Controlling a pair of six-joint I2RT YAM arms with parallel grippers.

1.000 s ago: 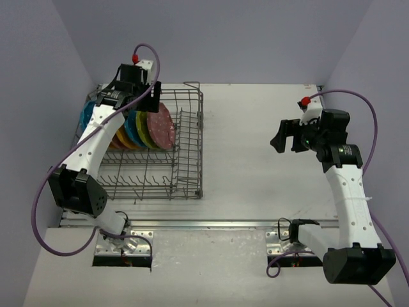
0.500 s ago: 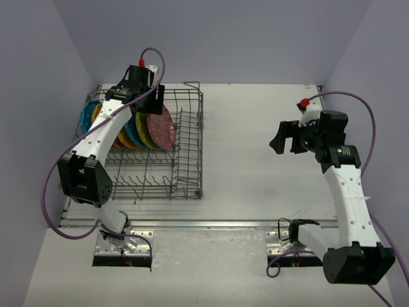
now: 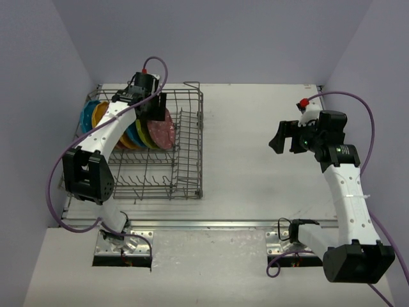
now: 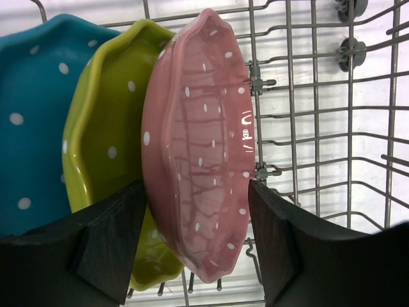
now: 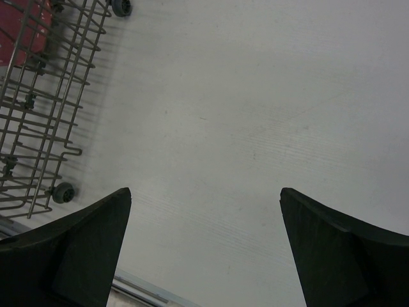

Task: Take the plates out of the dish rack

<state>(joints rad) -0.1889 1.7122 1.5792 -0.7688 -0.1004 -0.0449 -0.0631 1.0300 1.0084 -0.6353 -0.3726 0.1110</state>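
Note:
Several dotted scalloped plates stand upright in the grey wire dish rack [image 3: 189,167] at the left. The pink-red plate [image 3: 163,130] is the rightmost of the row, with a lime-yellow plate [image 3: 147,133] and a blue plate [image 3: 135,132] behind it. In the left wrist view the pink-red plate [image 4: 204,96] stands edge-on between the lime-yellow plate [image 4: 105,134] and bare rack wires [image 4: 319,115]. My left gripper [image 3: 155,107] [image 4: 197,185] is down over the pink-red plate with a finger on each side. My right gripper [image 3: 279,137] [image 5: 204,192] is open and empty above the table.
More plates, orange-yellow [image 3: 99,114] and blue [image 3: 85,118], stand at the rack's far left. The rack's near rows of tines [image 3: 144,179] hold nothing. The rack's right corner with small wheels [image 5: 62,192] shows in the right wrist view. A metal rail [image 3: 211,224] runs along the near edge.
My left gripper has moved down until its fingers straddle the pink-red plate. The right arm has barely moved.

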